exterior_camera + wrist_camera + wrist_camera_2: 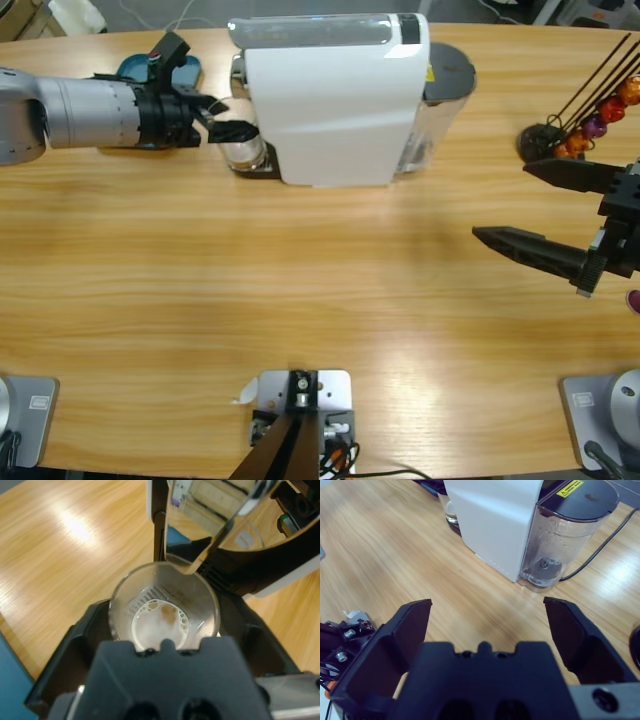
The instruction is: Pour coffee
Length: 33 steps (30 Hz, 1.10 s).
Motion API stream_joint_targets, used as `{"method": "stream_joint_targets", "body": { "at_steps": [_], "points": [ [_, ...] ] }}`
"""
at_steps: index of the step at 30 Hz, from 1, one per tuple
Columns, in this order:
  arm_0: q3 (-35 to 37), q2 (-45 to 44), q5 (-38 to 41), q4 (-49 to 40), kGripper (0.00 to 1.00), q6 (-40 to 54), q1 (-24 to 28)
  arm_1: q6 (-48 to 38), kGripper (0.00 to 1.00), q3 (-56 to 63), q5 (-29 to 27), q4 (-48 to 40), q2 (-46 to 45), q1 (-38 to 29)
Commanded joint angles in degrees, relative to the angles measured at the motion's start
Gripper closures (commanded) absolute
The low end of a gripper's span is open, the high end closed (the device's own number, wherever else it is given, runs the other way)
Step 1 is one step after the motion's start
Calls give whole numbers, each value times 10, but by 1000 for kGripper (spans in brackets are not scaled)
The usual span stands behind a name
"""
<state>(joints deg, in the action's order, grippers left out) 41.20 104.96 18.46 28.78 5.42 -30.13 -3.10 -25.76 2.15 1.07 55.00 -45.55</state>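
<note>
Cup clamped by left pincer under the machine; right pincer gapes

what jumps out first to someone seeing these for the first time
The big white coffee machine at the table's far edge dominates. The left tool is closed around a clear glass cup under the spout, with frothy liquid in the bottom. The right tool hangs open over bare wood at the other side.

High cam overhead; both wrist cams share coffee machine.
</note>
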Motion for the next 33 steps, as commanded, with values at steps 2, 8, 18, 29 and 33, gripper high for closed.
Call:
{"method": "stream_joint_targets", "body": {
  "at_steps": [2, 8, 18, 29, 33],
  "points": [
    [1, 40, 20, 4, 217, -4, 4, 1, 0, 16, 3, -3, -8, -4],
    [1, 28, 21, 2, 474, -4, 7, 1, 0, 16, 3, -3, -8, -4],
    [-2, -46, 9, -71, 470, 3, 54, 1, 0, 16, 4, -3, -9, -4],
    [60, -59, -41, -104, 470, 3, 204, 1, 0, 17, 5, -3, -16, -4],
    [78, -10, -39, -92, 473, 3, 248, 0, 0, 17, 5, -3, -16, -4]
  ]
}}
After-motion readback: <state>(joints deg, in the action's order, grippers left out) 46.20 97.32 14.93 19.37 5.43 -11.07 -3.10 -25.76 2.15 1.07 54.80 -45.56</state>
